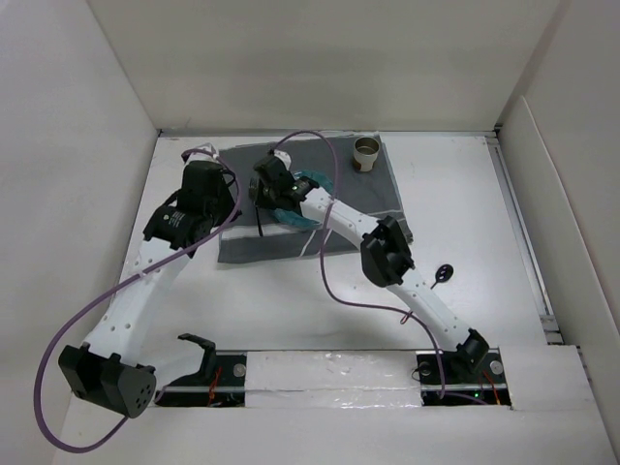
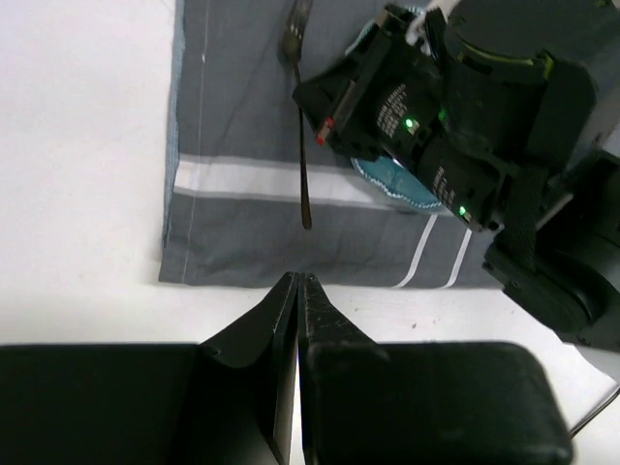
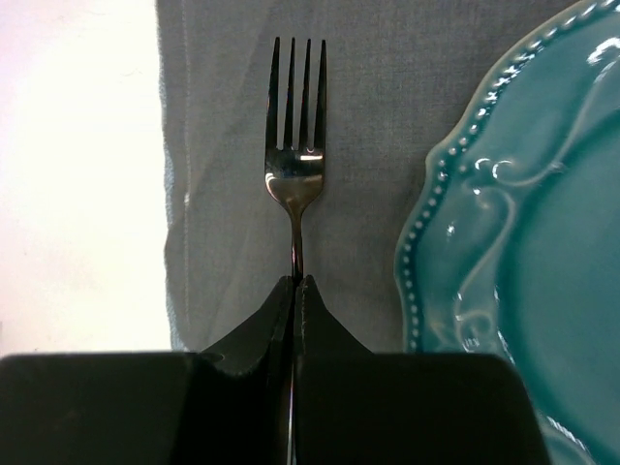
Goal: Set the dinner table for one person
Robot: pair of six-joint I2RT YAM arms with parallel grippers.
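**White desk, both jaws closed, plate half hidden**

White walls (image 1: 320,58) box in the desk (image 1: 291,310), which fills my top view. On the left, the left jaws are pressed together on nothing, over bare desk just off the grey striped cloth (image 2: 232,116). A fork (image 3: 296,174) lies on the cloth beside a teal plate (image 3: 523,242). Its handle disappears behind the right jaws, which are pressed together, and I cannot tell whether they touch it. From above, the right arm (image 1: 387,257) covers most of the plate. A cup (image 1: 366,152) stands on the cloth's far right corner. Further right, a small dark item (image 1: 444,274) on the desk is too small to identify.
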